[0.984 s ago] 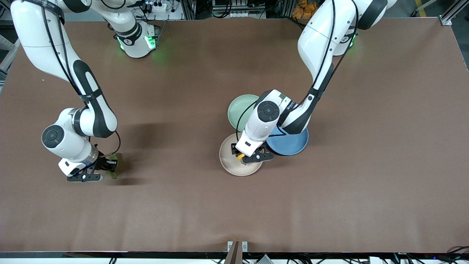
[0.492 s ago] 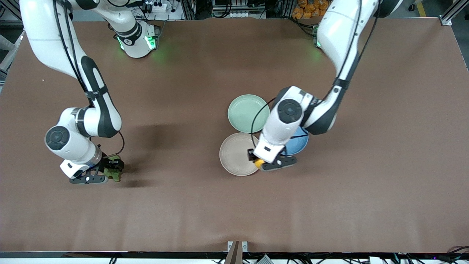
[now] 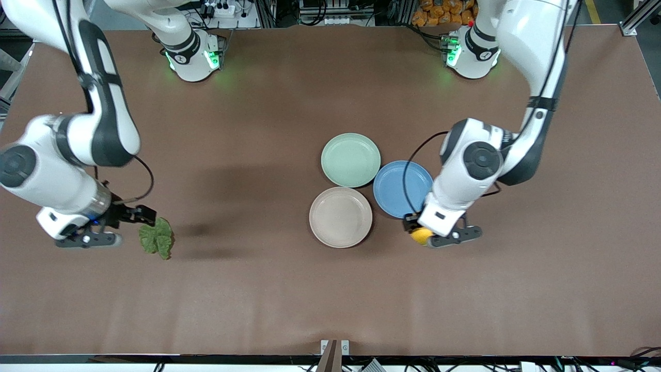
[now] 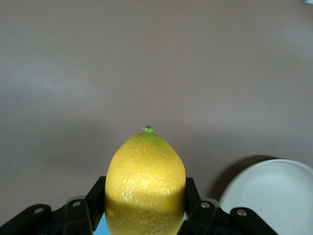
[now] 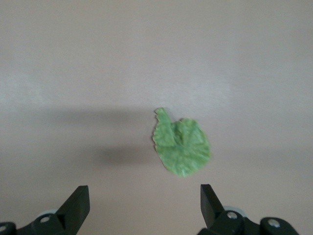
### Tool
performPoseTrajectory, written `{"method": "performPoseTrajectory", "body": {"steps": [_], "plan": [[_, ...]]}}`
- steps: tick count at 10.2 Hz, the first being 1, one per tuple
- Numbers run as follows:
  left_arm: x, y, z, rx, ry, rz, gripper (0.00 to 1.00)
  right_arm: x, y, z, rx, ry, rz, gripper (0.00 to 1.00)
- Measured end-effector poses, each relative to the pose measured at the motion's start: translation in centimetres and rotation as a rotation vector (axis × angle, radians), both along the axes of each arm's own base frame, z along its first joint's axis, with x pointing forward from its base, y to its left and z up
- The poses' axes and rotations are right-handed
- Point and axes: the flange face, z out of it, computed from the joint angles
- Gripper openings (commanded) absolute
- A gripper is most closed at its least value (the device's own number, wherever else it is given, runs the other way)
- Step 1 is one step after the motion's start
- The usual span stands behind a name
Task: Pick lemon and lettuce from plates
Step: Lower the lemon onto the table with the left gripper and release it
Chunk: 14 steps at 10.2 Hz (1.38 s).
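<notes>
3 plates (image 3: 350, 159) | 1 lemon (image 3: 421, 236) in left hand (image 3: 434, 238) | 1 lettuce (image 3: 157, 237) on table

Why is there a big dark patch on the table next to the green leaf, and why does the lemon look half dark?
Front view: the dark patch is the right arm's shadow on the table beside the leaf. Right wrist view: the same shadow stretches beside the leaf, between the open right claw. Left wrist view: the lemon is bright above and shaded below, where the left claw holds it.

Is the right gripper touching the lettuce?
Apart. The right wrist view shows the right gripper open, with bare table between its fingers and the lettuce.
</notes>
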Motion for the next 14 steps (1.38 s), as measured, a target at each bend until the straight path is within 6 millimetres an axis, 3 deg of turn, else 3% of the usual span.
{"method": "performPoseTrajectory", "body": {"steps": [2, 4, 7, 9, 10, 11, 14], "plan": [[0.3, 5.1, -1.9, 0.026, 0.035, -0.045, 0.00, -2.2, -2.0, 8.0, 0.020, -0.001, -0.027, 1.00], [0.8, 10.8, -3.1, 0.042, 0.056, -0.086, 0.00, -4.1, -2.2, 14.2, 0.031, 0.015, -0.026, 1.00], [1.1, 18.4, -5.2, 0.051, 0.092, -0.121, 0.00, -5.4, -2.4, 19.7, 0.036, -0.028, -0.024, 1.00], [0.9, 20.1, -7.4, 0.050, 0.126, -0.119, 0.02, -6.8, -3.0, 22.1, 0.043, -0.053, -0.030, 1.00], [0.7, 20.0, -8.5, 0.048, 0.142, -0.122, 0.27, -7.7, -3.3, 22.9, 0.046, -0.047, -0.033, 1.00], [0.6, 19.8, -9.3, 0.046, 0.155, -0.125, 0.99, -8.1, -3.4, 23.3, 0.048, -0.044, -0.033, 1.00], [0.2, 20.4, -11.9, 0.044, 0.193, -0.117, 1.00, -8.1, -2.9, 23.0, 0.049, -0.034, -0.024, 1.00]]}}
